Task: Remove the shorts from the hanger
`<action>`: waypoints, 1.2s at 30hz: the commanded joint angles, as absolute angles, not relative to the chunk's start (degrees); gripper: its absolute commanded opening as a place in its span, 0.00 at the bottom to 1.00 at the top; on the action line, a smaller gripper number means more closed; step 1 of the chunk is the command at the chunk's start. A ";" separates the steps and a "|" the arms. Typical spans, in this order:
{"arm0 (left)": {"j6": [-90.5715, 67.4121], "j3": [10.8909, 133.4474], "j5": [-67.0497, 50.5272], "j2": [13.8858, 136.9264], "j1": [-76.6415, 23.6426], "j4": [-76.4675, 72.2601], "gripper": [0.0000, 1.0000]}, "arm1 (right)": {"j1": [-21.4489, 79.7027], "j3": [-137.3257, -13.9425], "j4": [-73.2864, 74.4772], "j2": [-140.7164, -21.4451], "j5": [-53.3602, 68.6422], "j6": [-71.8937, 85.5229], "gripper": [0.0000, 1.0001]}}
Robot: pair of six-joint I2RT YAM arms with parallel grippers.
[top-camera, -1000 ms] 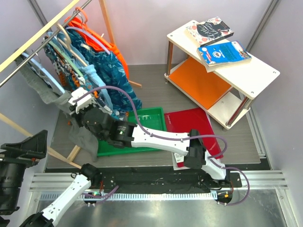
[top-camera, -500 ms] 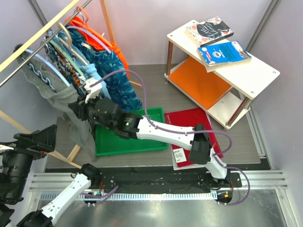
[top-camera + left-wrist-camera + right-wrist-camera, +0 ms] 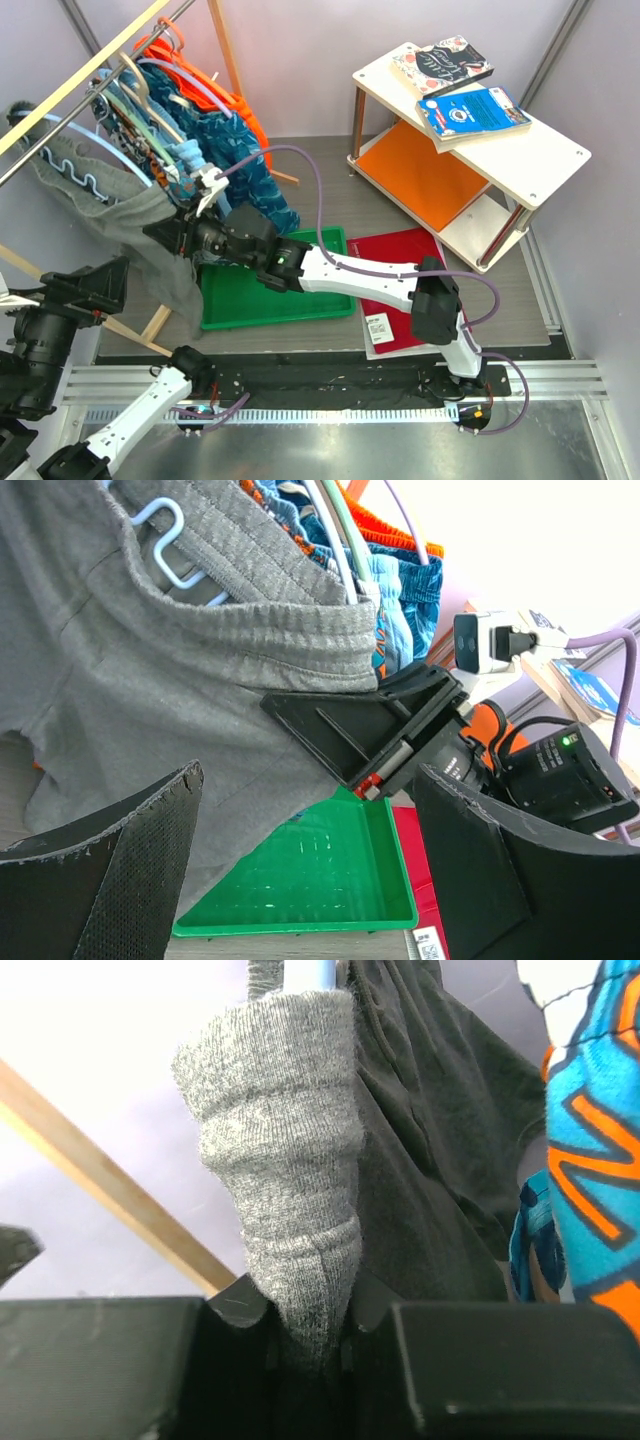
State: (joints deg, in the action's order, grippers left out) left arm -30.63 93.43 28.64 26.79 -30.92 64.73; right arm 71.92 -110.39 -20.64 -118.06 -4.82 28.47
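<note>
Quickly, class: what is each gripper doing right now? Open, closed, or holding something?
Left gripper: open, holding nothing.
Right gripper: closed on a bunched part of the plain grey cloth shorts.

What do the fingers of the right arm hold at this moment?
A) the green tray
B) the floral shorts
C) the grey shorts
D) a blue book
C: in the right wrist view, the right fingers are closed on a bunched fold of the grey shorts.
</note>
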 commanded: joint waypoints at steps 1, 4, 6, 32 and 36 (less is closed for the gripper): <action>-29.00 92.46 26.98 28.04 -31.29 61.17 0.85 | 72.33 -109.69 -34.36 -111.80 -1.50 31.02 0.01; -29.18 92.64 25.93 28.21 -31.29 61.08 0.85 | 72.33 -109.34 -34.89 -111.18 -1.93 30.94 0.01; -29.27 92.72 25.49 28.56 -31.29 61.00 0.85 | 72.25 -108.11 -34.89 -110.22 -2.98 30.94 0.01; -37.97 86.13 22.76 27.60 -31.29 61.08 0.85 | 69.34 -118.56 -28.83 -112.41 1.12 31.46 0.01; -40.42 86.66 23.55 27.16 -31.29 61.00 0.86 | 69.61 -112.34 -30.75 -107.59 1.32 33.56 0.01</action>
State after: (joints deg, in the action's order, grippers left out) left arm -37.41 85.21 22.94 26.83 -31.11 61.60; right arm 69.19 -112.64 -17.76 -115.22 -0.93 31.59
